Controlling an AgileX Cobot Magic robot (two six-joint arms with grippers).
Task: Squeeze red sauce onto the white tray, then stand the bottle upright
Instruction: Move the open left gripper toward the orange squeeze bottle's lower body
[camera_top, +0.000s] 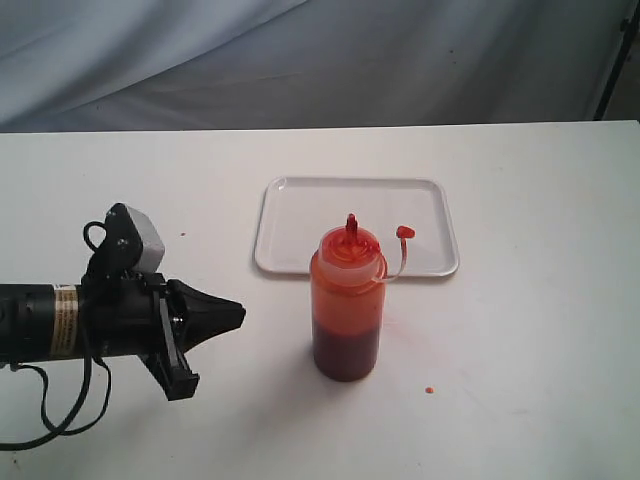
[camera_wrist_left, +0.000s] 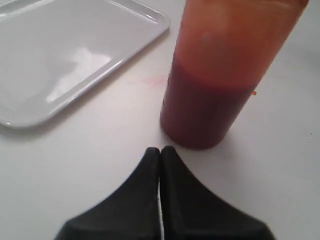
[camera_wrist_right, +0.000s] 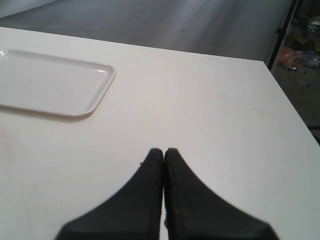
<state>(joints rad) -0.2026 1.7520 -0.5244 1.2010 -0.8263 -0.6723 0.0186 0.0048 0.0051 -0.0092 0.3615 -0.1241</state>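
Note:
The bottle (camera_top: 347, 308) stands upright on the table just in front of the white tray (camera_top: 300, 215), its red nozzle up and its tethered cap hanging off to the right. Dark red sauce (camera_wrist_left: 202, 112) fills its lower part. No sauce shows on the tray (camera_wrist_left: 65, 65). My left gripper (camera_top: 240, 318) is shut and empty, pointing at the bottle (camera_wrist_left: 225, 65) from its left, a short gap away. In the left wrist view its tips (camera_wrist_left: 160, 150) sit close to the bottle's base. My right gripper (camera_wrist_right: 163, 151) is shut and empty over bare table; the exterior view does not show it.
A small red drop (camera_top: 429, 390) lies on the table right of the bottle, and a faint red smear (camera_wrist_left: 152, 80) marks the table by the tray. The tray's corner (camera_wrist_right: 97, 87) shows in the right wrist view. The table's far right edge (camera_wrist_right: 285, 100) is near.

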